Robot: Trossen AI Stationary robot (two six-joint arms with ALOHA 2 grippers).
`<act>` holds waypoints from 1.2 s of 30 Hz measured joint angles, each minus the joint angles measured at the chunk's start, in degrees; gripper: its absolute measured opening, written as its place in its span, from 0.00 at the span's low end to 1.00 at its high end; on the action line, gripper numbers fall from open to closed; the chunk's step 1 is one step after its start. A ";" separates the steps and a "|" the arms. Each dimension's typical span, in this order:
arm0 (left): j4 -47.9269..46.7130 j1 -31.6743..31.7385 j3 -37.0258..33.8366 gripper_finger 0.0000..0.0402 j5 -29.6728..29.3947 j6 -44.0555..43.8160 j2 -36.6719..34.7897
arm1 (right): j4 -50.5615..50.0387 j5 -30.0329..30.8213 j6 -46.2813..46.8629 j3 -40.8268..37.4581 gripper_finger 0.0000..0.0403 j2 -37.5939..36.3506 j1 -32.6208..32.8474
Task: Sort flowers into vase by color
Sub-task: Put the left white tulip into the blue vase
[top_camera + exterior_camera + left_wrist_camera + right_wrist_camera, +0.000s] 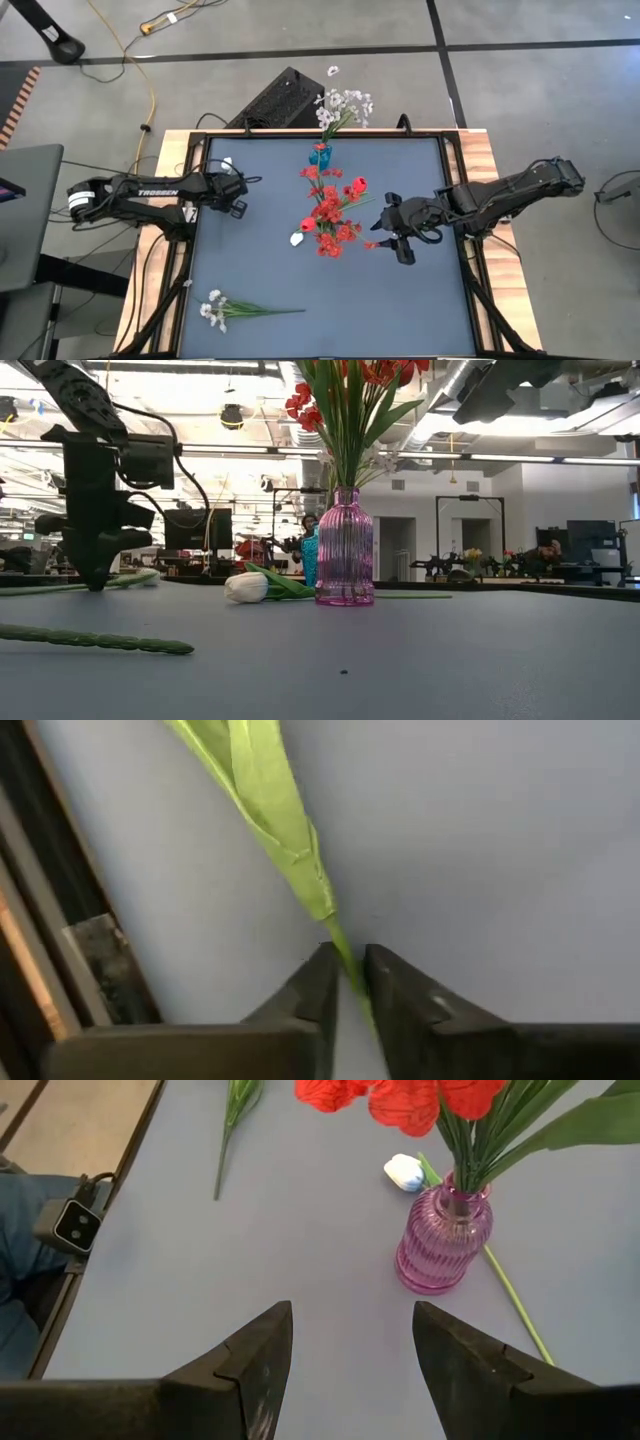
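Observation:
My left gripper (237, 195) stands at the table's left side, pointing down, shut on the green stem of a flower (262, 790) that lies on the table; its white head (228, 163) shows toward the far edge. My right gripper (350, 1315) is open to the right of the pink vase (440, 1240), touching nothing. The pink vase holds red flowers (330, 210). A white tulip (246, 587) lies by the vase's foot. The blue vase (320, 155) near the far edge holds whitish sprays (345, 103). A whitish spray (215, 310) lies flat near the near edge. My left gripper (345, 960) pinches the thin stem (344, 942) between its two fingertips, just below the base of the long green leaf. The fingers come from above, pointing down (95, 582), and lie across the stem. The flower lies level on the table.
Black frame rails (190, 250) run along the table's left and right sides. The stem of the lying spray (90, 640) crosses the near left part of the table. A dark box (280, 100) sits beyond the far edge. Bare table surface lies between the pink vase and the near edge.

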 joint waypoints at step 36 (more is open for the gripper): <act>88.16 -9.68 -0.17 0.00 16.21 32.28 -9.86 | 4.42 8.70 6.16 -0.02 0.58 0.02 2.14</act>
